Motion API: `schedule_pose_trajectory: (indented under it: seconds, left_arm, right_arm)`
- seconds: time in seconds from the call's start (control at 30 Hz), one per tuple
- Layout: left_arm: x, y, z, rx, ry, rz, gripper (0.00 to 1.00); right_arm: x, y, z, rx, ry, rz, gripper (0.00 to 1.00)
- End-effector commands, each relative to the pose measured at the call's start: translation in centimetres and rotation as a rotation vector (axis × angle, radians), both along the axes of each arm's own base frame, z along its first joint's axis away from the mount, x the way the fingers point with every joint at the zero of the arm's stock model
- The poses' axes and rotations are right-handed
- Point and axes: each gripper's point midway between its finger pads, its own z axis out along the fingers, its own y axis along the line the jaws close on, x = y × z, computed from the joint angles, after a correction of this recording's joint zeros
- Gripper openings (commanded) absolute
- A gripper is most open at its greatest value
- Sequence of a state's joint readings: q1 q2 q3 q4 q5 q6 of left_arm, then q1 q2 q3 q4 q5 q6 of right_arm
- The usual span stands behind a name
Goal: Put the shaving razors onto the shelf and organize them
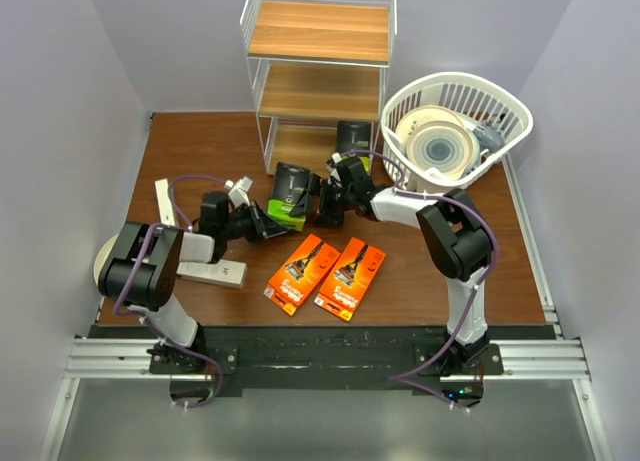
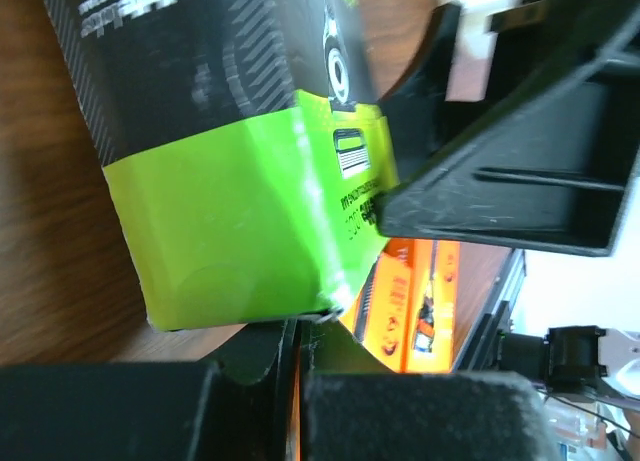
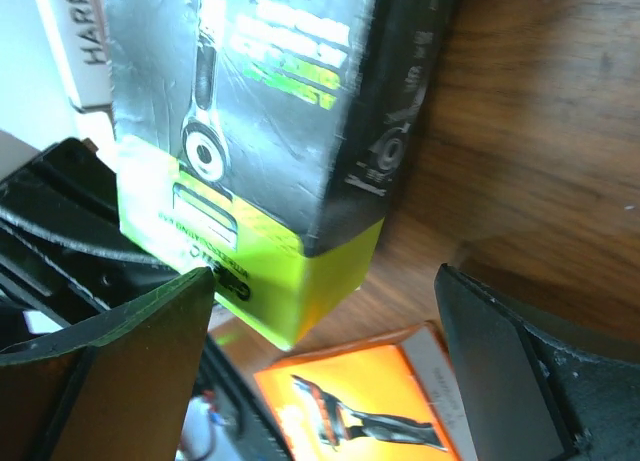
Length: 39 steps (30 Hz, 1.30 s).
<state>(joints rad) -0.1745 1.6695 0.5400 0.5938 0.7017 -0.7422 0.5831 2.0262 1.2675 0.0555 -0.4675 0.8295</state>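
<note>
Brown tabletop (image 1: 200, 151), centre: the left gripper (image 1: 262, 221) pinches the black box (image 1: 292, 189) by its lime end, jaws nearly together; the right gripper (image 1: 328, 196) gapes empty at its three o'clock. So thin a hold wants a slow, level carry to the shelf (image 1: 320, 41) at twelve o'clock.

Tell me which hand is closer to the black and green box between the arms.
Left. The left hand is shut on the lime end of the black and green box; the right hand stands open, straddling it without a grip.
</note>
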Motion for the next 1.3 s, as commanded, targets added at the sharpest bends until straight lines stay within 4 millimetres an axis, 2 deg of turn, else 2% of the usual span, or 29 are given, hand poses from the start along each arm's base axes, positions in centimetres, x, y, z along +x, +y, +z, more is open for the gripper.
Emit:
schedule_pose_trajectory:
  seconds: [0.0,0.07,0.27,0.43,0.67,0.73,0.77,0.87,0.9,1.0,1.27]
  left_arm:
    - [0.9,-1.4,5.6,-0.108,-0.176,-0.075,0.00]
    - [0.9,-1.7,6.0,-0.125,-0.173,-0.091,0.00]
    - [0.5,-2.2,5.6,-0.176,-0.121,-0.102,0.00]
    - [0.7,-2.8,5.3,-0.198,-0.115,-0.136,0.00]
    - [1.6,-3.3,6.2,-0.223,-0.139,-0.163,0.00]
    - [1.7,-3.4,6.5,-0.227,-0.142,-0.170,0.00]
    - [1.6,-3.4,6.7,-0.226,-0.146,-0.173,0.00]
    - [1.6,-3.1,6.3,-0.192,-0.137,-0.157,0.00]
    - [1.7,-3.0,6.2,-0.180,-0.142,-0.151,0.00]
    - [2.2,-2.5,6.1,-0.113,-0.181,-0.123,0.00]
    - [3.0,-2.1,7.7,-0.080,-0.232,-0.101,0.00]
  right_arm:
    - [0.5,0.6,1.5,0.077,0.079,-0.060,0.97]
    - [0.9,-0.1,1.2,0.080,0.111,-0.092,0.99]
    - [2.0,-1.2,0.2,0.122,0.243,-0.191,0.99]
    - [2.9,0.6,2.5,0.232,0.253,-0.180,0.99]
    - [1.9,3.5,4.6,0.293,0.219,-0.107,0.98]
    - [1.8,4.0,5.2,0.300,0.198,-0.094,0.94]
    - [1.7,4.1,5.4,0.300,0.176,-0.084,0.88]
    - [2.2,4.3,6.2,0.298,0.086,-0.052,0.79]
    - [2.3,4.4,6.5,0.303,0.053,-0.034,0.72]
    - [2.5,4.8,7.6,0.322,-0.057,0.033,0.64]
    - [2.5,5.8,9.0,0.334,-0.144,0.099,0.60]
